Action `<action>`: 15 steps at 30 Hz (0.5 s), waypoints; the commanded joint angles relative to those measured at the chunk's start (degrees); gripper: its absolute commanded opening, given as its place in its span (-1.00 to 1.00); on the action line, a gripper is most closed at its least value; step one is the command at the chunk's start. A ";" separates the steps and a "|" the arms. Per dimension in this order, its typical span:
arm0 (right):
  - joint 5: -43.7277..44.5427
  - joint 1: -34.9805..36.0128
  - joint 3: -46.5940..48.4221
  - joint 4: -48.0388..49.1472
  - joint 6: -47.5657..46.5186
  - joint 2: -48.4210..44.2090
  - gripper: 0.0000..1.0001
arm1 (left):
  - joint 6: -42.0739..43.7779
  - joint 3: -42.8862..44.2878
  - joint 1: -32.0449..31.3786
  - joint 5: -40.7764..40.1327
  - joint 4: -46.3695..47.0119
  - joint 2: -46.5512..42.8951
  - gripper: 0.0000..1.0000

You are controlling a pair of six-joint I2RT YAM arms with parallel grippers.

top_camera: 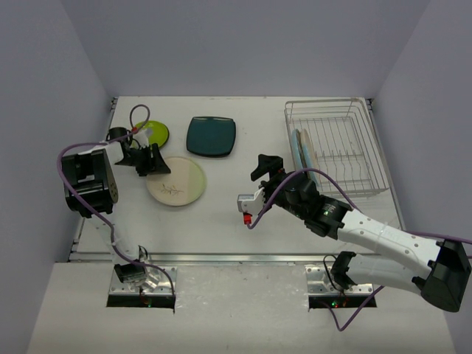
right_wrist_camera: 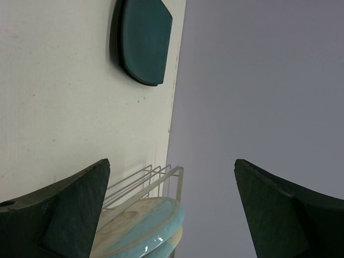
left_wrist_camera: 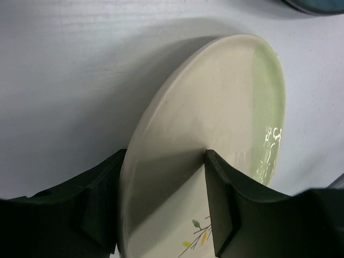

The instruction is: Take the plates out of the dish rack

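A cream plate with a leaf sprig and a pale green side (top_camera: 175, 181) lies on the table. My left gripper (top_camera: 153, 162) is at its far-left rim. In the left wrist view the jaws (left_wrist_camera: 161, 161) stand open astride that rim (left_wrist_camera: 226, 107), one finger outside it and one over its top face. A lime-green plate (top_camera: 153, 133) and a dark teal rounded-square plate (top_camera: 211, 136) lie farther back. The silver wire dish rack (top_camera: 346, 118) holds two upright plates, pale blue and cream (top_camera: 301, 151). My right gripper (top_camera: 264, 167) is open and empty left of the rack, facing those plates (right_wrist_camera: 140, 231).
Grey walls close in the table at the back and both sides. The rack's wire corner (right_wrist_camera: 174, 174) and the teal plate (right_wrist_camera: 142, 43) show in the right wrist view. The rack stands near the table's right edge.
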 commanded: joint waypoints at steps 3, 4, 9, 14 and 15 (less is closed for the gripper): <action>-0.08 -0.30 2.08 0.96 0.59 -0.85 0.98 | 12.36 0.26 0.17 -18.19 -10.02 3.09 0.08; -0.08 -0.26 2.06 0.93 0.57 -0.96 0.98 | 12.43 0.58 0.17 -18.05 -10.55 3.09 0.11; 0.07 -0.26 1.93 0.72 0.66 -1.24 0.98 | 11.10 0.88 0.24 -21.14 -10.48 2.78 0.15; 0.20 -0.35 1.73 0.50 0.68 -1.48 0.97 | 9.13 1.15 0.28 -26.47 -8.75 1.93 0.26; 0.25 -0.35 1.73 0.45 0.68 -1.53 0.98 | 8.88 1.29 0.33 -27.50 -8.50 1.88 0.28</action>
